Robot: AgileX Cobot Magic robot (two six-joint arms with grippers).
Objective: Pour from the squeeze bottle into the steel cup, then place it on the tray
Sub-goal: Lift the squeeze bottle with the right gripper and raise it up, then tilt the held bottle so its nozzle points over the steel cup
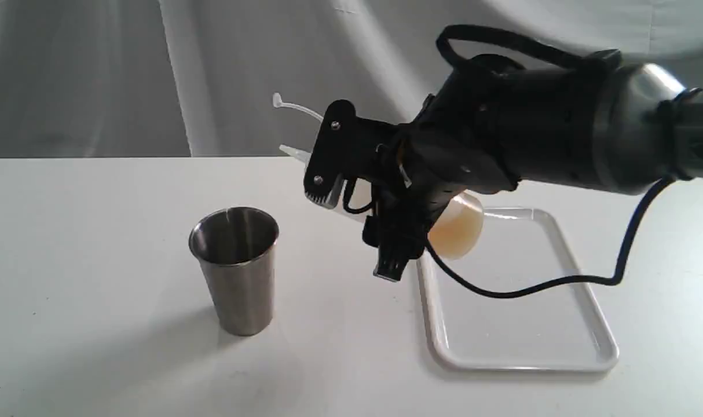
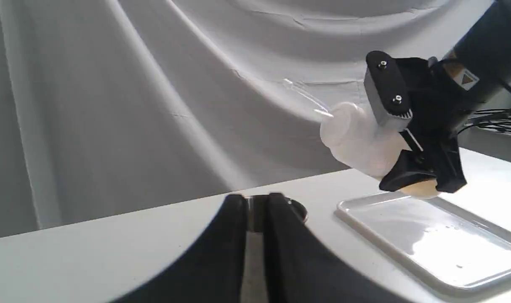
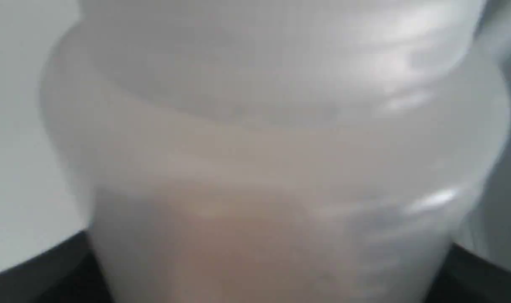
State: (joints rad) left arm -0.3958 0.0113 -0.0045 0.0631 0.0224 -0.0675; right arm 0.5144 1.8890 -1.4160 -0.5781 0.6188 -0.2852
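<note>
My right gripper [image 1: 357,229] is shut on the squeeze bottle [image 1: 458,229], held in the air between cup and tray. The bottle lies nearly on its side, nozzle [image 1: 293,152] pointing left above and right of the steel cup [image 1: 235,269]; no stream shows. Amber liquid sits at its base over the tray's far-left corner. The cup stands upright on the table. The white tray [image 1: 519,365] lies flat at the right. In the left wrist view the bottle [image 2: 352,134] and tray [image 2: 365,235] appear, and my left gripper [image 2: 257,202] has its fingers almost together before the cup [image 2: 299,212].
A white table [image 1: 96,231] carries everything, with a grey cloth backdrop [image 1: 154,69] behind. A black cable [image 1: 531,289] from the right arm droops over the tray. The right wrist view is filled by the blurred bottle [image 3: 276,168].
</note>
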